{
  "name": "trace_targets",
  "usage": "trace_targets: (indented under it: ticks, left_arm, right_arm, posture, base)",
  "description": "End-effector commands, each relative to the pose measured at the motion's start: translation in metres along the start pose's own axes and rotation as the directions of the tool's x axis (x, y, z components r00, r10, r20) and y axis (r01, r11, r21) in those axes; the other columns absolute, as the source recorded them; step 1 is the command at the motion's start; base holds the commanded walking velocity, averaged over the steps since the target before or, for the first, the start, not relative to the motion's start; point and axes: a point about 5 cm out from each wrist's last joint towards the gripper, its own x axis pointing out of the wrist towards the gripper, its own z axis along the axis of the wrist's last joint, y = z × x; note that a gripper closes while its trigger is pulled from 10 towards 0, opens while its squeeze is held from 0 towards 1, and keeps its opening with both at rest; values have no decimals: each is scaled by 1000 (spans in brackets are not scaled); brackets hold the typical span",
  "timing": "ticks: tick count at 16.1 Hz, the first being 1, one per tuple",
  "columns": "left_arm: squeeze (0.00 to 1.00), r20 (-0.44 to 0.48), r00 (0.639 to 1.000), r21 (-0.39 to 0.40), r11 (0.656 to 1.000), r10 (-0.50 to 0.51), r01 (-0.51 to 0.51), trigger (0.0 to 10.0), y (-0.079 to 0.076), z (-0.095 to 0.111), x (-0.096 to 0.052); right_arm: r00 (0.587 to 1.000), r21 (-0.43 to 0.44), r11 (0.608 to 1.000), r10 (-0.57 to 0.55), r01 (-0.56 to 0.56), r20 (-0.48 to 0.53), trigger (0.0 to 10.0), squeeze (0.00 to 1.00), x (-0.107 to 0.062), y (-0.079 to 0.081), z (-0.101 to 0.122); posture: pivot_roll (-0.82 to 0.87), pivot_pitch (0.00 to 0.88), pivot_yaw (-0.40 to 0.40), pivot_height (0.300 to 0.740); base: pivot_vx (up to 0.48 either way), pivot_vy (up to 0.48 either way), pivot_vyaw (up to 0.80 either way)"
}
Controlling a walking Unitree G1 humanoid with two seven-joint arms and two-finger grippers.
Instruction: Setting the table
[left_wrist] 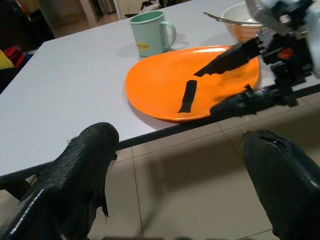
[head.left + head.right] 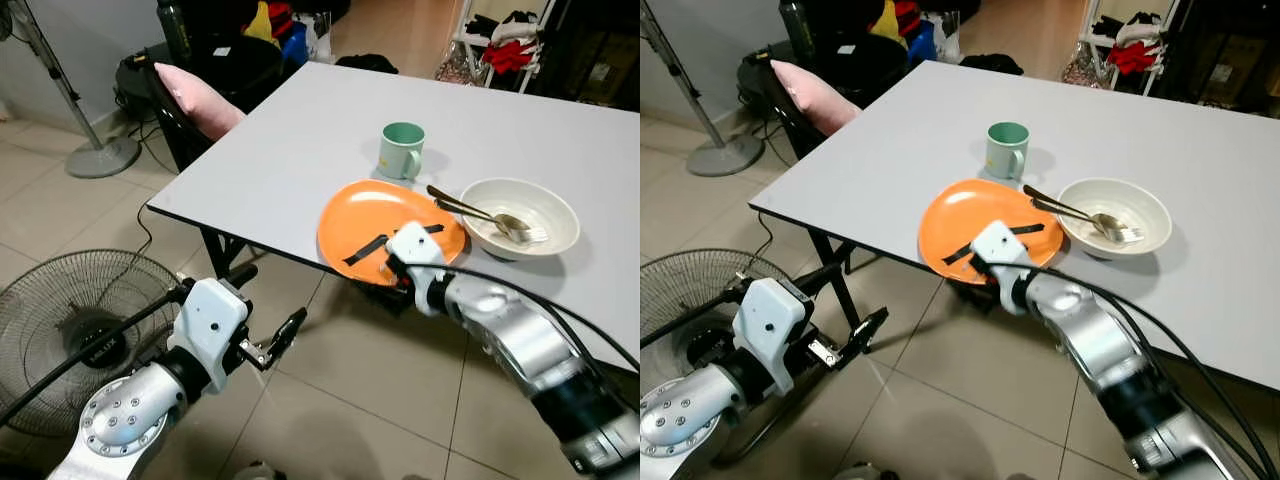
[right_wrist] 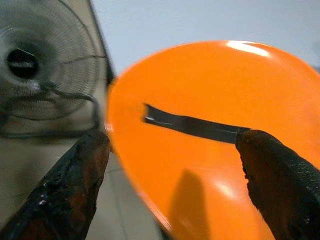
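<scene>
Orange plate (image 2: pixel 375 215) — round, glossy, shallow, black tape strips across it — overhanging the table's (image 2: pixel 300 150) near edge, just in front of the green mug (image 2: pixel 402 150), beside the white bowl (image 2: pixel 520 215). Right gripper (image 2: pixel 385 262) clamped on its rim. Left gripper (image 2: pixel 268 345) spread open, holding nothing, short of the table edge.

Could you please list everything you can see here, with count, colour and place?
table: one, grey-white, ahead.
plate: one, orange, overhanging the table's near edge.
mug: one, pale green, behind the plate.
bowl: one, white, right of the plate.
spoon and fork: two, metal, resting in the bowl.
floor fan: one, black, on the floor, left.
pink cushion: one, on a chair by the table's left side.
left gripper: open, above table height.
right gripper: one finger above and one below the plate's near rim.
</scene>
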Motion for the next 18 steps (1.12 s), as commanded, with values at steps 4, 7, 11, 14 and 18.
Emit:
trace_targets:
  ticks: [4,7,11,14,18]
  left_arm:
    - [0,-16,1000,6,1000,-3,4,10000,2,-2,0]
    - [0,-11,1000,14,1000,14,-14,10000,4,-2,2]
    - [0,-6,996,35,995,89,-89,10000,12,-3,4]
    - [0,-5,992,37,991,126,-125,10000,16,-3,3]
    - [0,25,945,-63,944,326,-324,10000,25,0,1]
  right_arm:
    - [995,16,995,-96,96,21,10000,0,8,-16,3]
    - [993,41,994,-99,97,61,10000,0,12,-14,4]
    - [979,43,991,-131,126,157,10000,0,16,-13,11]
    - [958,55,994,-110,99,266,10000,0,8,-9,24]
    - [888,204,968,-220,147,404,10000,0,-28,0,37]
  posture:
    - [-12,28,85,740]
    - [-14,23,85,740]
    - [-13,17,82,740]
    - [-13,13,78,740]
    - [-20,0,74,740]
  base:
    - [0,0,0]
    - [0,0,0]
    - [0,0,0]
    - [0,0,0]
    - [0,0,0]
